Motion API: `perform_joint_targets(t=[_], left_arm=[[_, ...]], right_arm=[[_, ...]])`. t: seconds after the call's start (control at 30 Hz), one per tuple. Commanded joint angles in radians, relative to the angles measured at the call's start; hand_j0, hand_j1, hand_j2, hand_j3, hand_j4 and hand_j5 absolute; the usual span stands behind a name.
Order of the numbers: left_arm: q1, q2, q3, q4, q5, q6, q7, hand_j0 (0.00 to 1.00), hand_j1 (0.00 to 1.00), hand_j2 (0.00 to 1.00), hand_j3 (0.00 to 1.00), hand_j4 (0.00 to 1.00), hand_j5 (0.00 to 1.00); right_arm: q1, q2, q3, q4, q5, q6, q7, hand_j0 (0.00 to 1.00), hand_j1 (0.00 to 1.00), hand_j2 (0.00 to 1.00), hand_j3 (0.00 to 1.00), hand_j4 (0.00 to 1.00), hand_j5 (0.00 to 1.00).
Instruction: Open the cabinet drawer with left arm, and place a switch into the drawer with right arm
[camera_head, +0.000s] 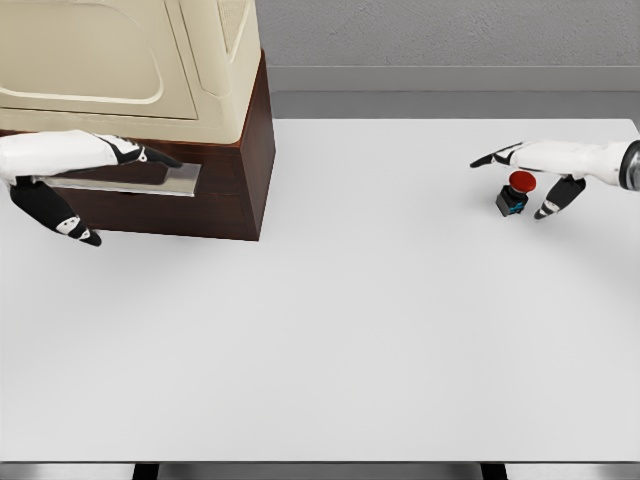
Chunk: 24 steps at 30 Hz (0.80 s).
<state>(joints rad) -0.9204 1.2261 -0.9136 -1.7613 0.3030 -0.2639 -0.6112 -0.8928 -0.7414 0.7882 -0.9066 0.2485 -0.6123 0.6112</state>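
**Both hands poised, drawer barely out**

The left hand (75, 180) reaches across the drawer handle (125, 181) on the cabinet (225, 130), fingers spread and thumb dropped below, likely lined up to pull. Well to the cabinet's right on the table (330, 330), the switch (514, 193) sits just under the right hand (545, 170), whose relaxed fingers straddle it without gripping, probably ready to close.

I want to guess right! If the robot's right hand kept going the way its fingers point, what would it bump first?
Probably nothing nearby. The right hand points left across the bare table; the cabinet lies far along that line. The switch sits just under the hand, though depth is unclear.
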Motion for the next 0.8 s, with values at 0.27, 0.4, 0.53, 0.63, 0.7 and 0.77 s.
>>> perform_joint_targets(t=[0.27, 0.4, 0.53, 0.63, 0.7, 0.77], left_arm=[[0.003, 0.0, 0.002, 0.019, 0.042, 0.012, 0.0, 1.0, 1.0, 1.0, 1.0, 1.0, 1.0], [0.006, 0.0, 0.002, 0.014, 0.051, 0.051, 0.0, 1.0, 1.0, 1.0, 1.0, 1.0, 1.0], [0.009, -0.002, 0.002, 0.01, 0.084, 0.052, 0.0, 1.0, 1.0, 1.0, 1.0, 1.0, 1.0], [0.014, -0.002, 0.002, 0.011, 0.085, 0.052, 0.0, 1.0, 1.0, 1.0, 1.0, 1.0, 1.0], [0.014, -0.002, 0.002, 0.011, 0.085, 0.052, 0.0, 1.0, 1.0, 1.0, 1.0, 1.0, 1.0], [0.038, 0.0, 0.004, 0.011, 0.085, 0.052, 0.0, 1.0, 1.0, 1.0, 1.0, 1.0, 1.0]], right_arm=[[-0.017, 0.027, 0.0, 0.063, 0.048, 0.085, 0.0, 0.94, 0.94, 0.94, 0.94, 0.94, 0.94], [-0.02, 0.034, 0.002, 0.063, 0.049, 0.083, 0.0, 0.86, 0.86, 0.86, 0.86, 0.86, 0.86], [-0.02, 0.034, 0.003, 0.055, 0.049, 0.075, 0.0, 0.8, 0.8, 0.8, 0.8, 0.8, 0.8], [-0.018, 0.033, 0.006, 0.049, 0.048, 0.074, 0.0, 0.78, 0.78, 0.78, 0.78, 0.78, 0.78], [-0.018, 0.034, 0.008, 0.049, 0.048, 0.074, 0.0, 0.75, 0.75, 0.75, 0.75, 0.75, 0.75], [-0.018, 0.034, 0.008, 0.051, 0.048, 0.074, 0.0, 0.72, 0.72, 0.72, 0.72, 0.72, 0.72]])
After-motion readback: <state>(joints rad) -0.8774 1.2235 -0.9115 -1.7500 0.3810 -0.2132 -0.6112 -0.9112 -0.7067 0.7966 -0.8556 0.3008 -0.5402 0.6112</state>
